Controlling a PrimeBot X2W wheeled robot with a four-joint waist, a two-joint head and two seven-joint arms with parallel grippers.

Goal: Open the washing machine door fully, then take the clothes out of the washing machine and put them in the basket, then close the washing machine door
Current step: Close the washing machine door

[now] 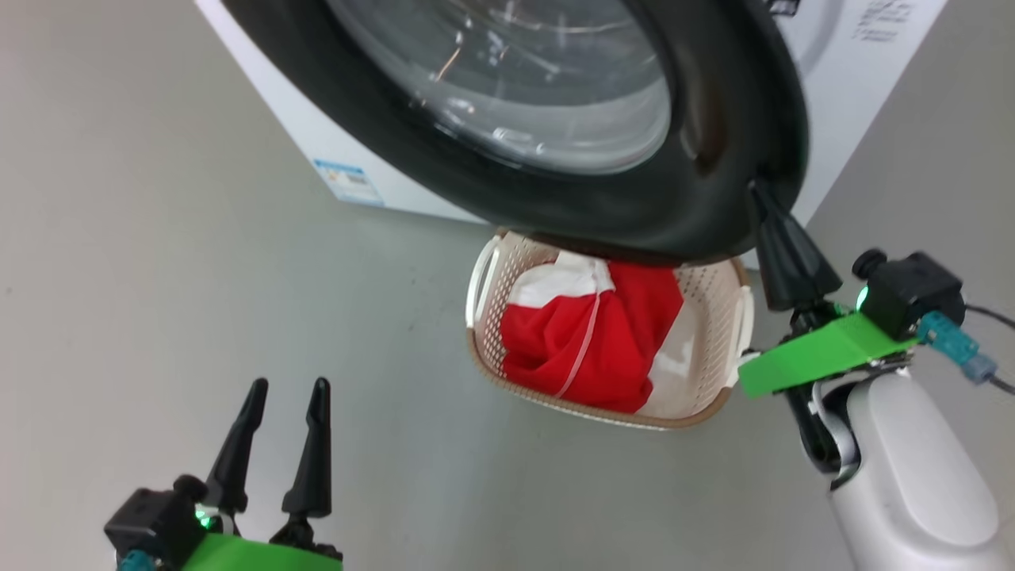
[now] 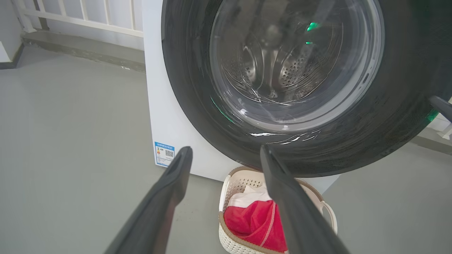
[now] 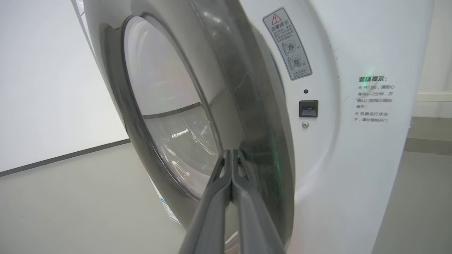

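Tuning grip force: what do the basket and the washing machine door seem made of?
Basket: probably moulded plastic, matte cream, perforated walls. Washing machine door: glossy black rim, likely plastic, sharp highlights; clear window, glass or plastic, drum visible through.

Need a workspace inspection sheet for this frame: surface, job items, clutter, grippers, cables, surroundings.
Surface: smooth grey floor; the basket stands on it.
Job's things: big white front-loading washing machine; its round black-rimmed glass door stands ajar, latch side off the front. Red-and-white fabric clothes lie in the cream perforated plastic basket below the door. No red fabric seen through the glass.
Clutter: nothing seen.
Grippers: left gripper open, holding nothing, apart from the machine. Right gripper shut, tips at the door's rim.
Cables: thin dark cable at the right wrist, hanging loose.
Surroundings: white railing beside the machine; plain white wall.
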